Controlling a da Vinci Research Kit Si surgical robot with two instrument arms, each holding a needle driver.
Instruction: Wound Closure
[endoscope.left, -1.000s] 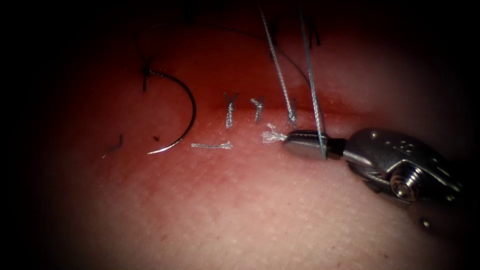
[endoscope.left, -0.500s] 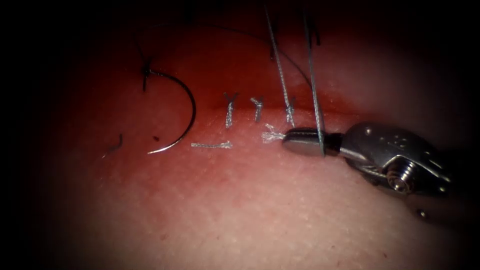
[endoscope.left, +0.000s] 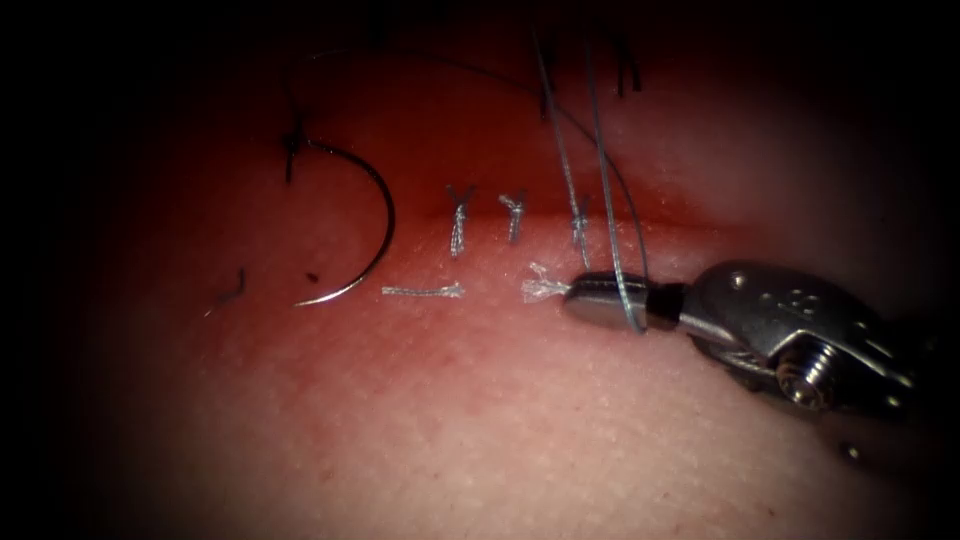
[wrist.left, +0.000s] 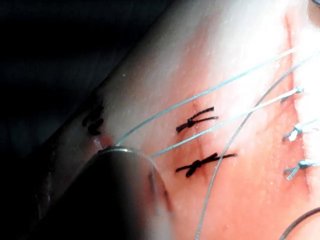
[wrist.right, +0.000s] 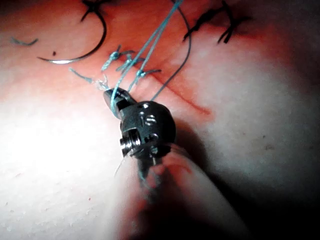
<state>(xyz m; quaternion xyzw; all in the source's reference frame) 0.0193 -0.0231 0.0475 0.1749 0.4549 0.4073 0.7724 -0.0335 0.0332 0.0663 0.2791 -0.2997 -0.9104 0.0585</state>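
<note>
On the tissue (endoscope.left: 480, 420), well to the left of the stitches, the curved needle (endoscope.left: 372, 225) lies flat and free, held by neither tool and not in the tissue, its point low near a loose cut end of thread (endoscope.left: 424, 291) and its dark swaged end up by a black knot; in the right wrist view the needle (wrist.right: 87, 52) lies the same way on the reddened surface; to its right the cut (endoscope.left: 560, 210) runs across as a dark red line, crossed by three pale knotted stitches (endoscope.left: 459, 222); from the rightmost of these the thread (endoscope.left: 602, 190) rises in two strands toward the top of the endoscope view, one strand coming down and wrapping over the right tool (endoscope.left: 568, 298); its jaws look pressed together, with the frayed short tail of thread (endoscope.left: 540, 288) sticking out at their tip, so the tail seems pinched there; the right tool (wrist.right: 107, 96) shows the same wrap close up; whether the left arm's jaws are open or closed cannot be told; in the left wrist view the strands of thread (wrist.left: 215, 90) run taut across the tissue (wrist.left: 240, 45).
</note>
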